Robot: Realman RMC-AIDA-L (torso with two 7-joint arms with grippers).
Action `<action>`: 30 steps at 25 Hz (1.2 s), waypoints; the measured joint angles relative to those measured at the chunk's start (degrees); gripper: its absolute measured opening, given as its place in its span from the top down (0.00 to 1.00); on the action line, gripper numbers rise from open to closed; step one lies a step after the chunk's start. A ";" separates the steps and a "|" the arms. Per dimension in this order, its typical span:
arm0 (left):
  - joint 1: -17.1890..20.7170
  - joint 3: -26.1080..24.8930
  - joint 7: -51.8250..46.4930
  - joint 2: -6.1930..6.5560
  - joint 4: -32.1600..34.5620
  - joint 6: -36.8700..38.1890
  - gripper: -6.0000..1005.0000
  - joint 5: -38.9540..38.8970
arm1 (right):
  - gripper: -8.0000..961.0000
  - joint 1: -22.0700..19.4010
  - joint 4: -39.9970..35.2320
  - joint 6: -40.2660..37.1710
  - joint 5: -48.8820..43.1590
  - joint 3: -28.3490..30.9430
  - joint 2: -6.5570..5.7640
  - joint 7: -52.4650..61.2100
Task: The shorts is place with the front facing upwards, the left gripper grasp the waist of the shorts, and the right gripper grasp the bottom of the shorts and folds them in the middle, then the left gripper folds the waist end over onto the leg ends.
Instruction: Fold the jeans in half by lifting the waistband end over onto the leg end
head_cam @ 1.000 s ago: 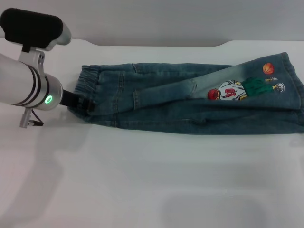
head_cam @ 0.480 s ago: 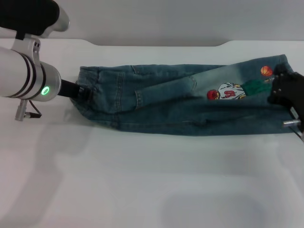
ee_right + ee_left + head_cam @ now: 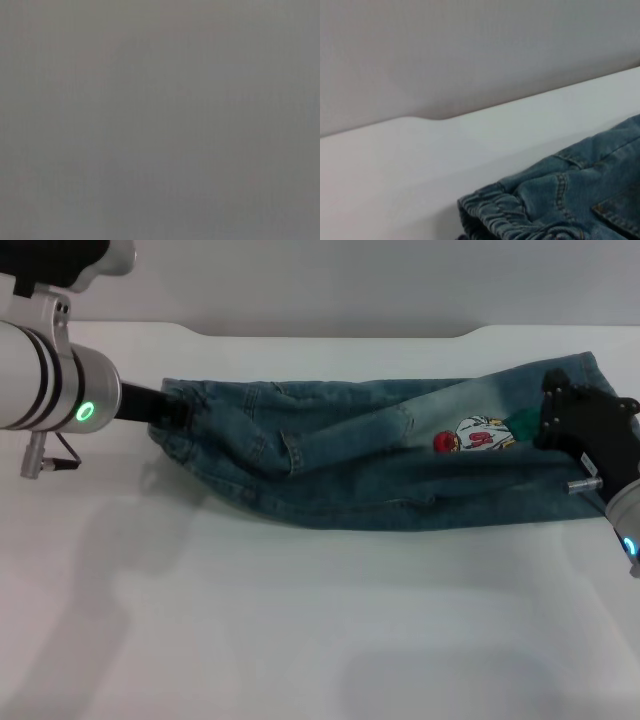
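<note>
Blue denim shorts (image 3: 380,465) lie lengthwise across the white table (image 3: 300,620), folded along their length, with a cartoon print (image 3: 478,436) near the leg ends. My left gripper (image 3: 176,410) is shut on the gathered waist at the left end and holds it slightly raised. The elastic waistband (image 3: 505,215) shows in the left wrist view. My right gripper (image 3: 556,412) sits over the leg ends at the right and hides part of the print. The right wrist view shows only flat grey.
The table's back edge (image 3: 330,336) runs just behind the shorts, with a grey wall (image 3: 470,50) beyond it. Bare white table surface spreads in front of the shorts.
The left gripper has moved up with the waist. The right gripper came in from the right and now covers the leg ends.
</note>
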 joint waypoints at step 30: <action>3.30 0.56 0.62 0.15 -16.98 -3.93 0.92 0.61 | 0.99 20.51 -16.69 5.89 -0.01 -11.84 0.46 17.88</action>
